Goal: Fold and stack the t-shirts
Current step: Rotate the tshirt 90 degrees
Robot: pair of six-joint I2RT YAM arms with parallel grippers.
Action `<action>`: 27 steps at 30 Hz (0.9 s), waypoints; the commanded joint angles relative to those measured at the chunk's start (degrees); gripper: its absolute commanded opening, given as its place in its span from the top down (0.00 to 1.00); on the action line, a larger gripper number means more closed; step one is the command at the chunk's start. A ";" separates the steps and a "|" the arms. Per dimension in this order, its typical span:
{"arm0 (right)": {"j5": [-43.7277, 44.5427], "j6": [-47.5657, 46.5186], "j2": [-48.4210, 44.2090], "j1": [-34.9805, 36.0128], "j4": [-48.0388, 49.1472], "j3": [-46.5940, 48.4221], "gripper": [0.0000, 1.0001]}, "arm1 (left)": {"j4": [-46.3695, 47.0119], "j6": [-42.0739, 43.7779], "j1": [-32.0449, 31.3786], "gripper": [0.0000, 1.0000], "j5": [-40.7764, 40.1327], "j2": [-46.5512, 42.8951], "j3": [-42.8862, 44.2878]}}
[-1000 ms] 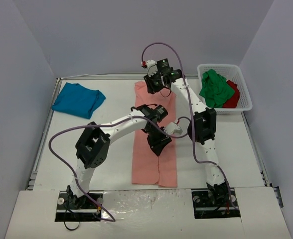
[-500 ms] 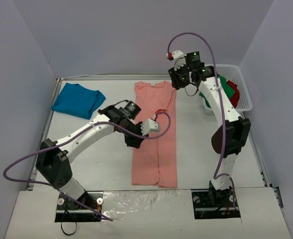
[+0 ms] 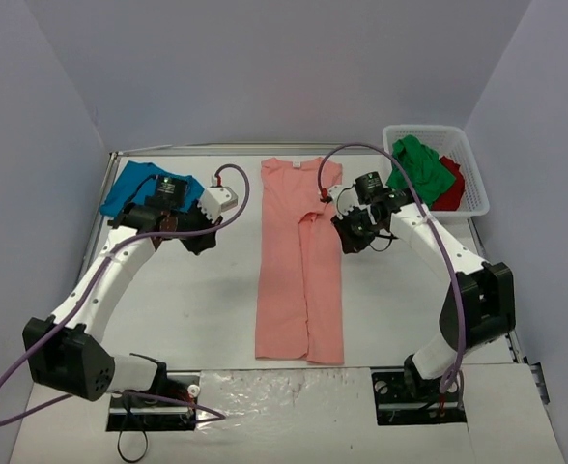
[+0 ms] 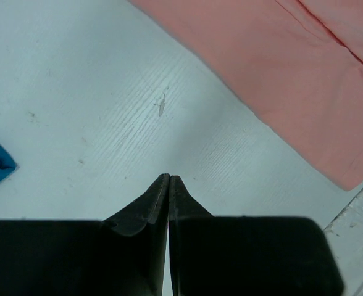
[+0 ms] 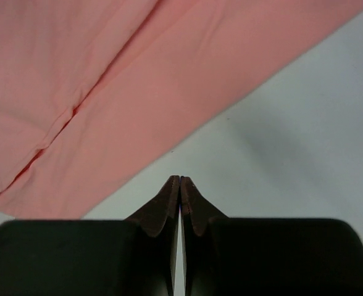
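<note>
The salmon-pink t-shirt point(image 3: 298, 261) lies in a long strip on the surface point(image 3: 197, 309). The left end effector point(image 3: 199, 240), pressed together, hangs apart to its left. The right end effector point(image 3: 351, 240), also pressed together, is just beside its right edge.

left gripper point(image 3: 197, 240) swung off salmon-pink shirt point(image 3: 298, 271) to left of frame, jaws closed, right gripper point(image 3: 350, 235) dropped from top to shirt's right edge, closed

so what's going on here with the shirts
Two robot arms are folding t-shirts. The salmon-pink shirt lies down the middle as a long strip, held by neither: left jaws and right jaws are shut and empty either side of it. A teal shirt lies far left; a green shirt and red shirt sit in the white basket.
</note>
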 commanded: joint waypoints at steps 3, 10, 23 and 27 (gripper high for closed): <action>-6.10 -2.70 -7.34 1.91 -0.57 -3.50 1.00 | 3.39 -1.19 2.57 0.98 -0.97 -5.39 -3.25; -8.48 -4.02 -2.17 7.96 -0.75 -5.09 1.00 | 8.92 -4.79 7.41 0.98 -1.22 -12.60 -9.57; -6.54 -5.16 8.91 15.09 -0.66 -2.10 1.00 | 12.18 -6.28 14.71 0.75 3.43 -20.87 -15.64; -7.07 -5.78 11.28 16.67 -0.66 -1.75 1.00 | 12.80 -6.63 15.24 0.72 3.97 -21.58 -16.43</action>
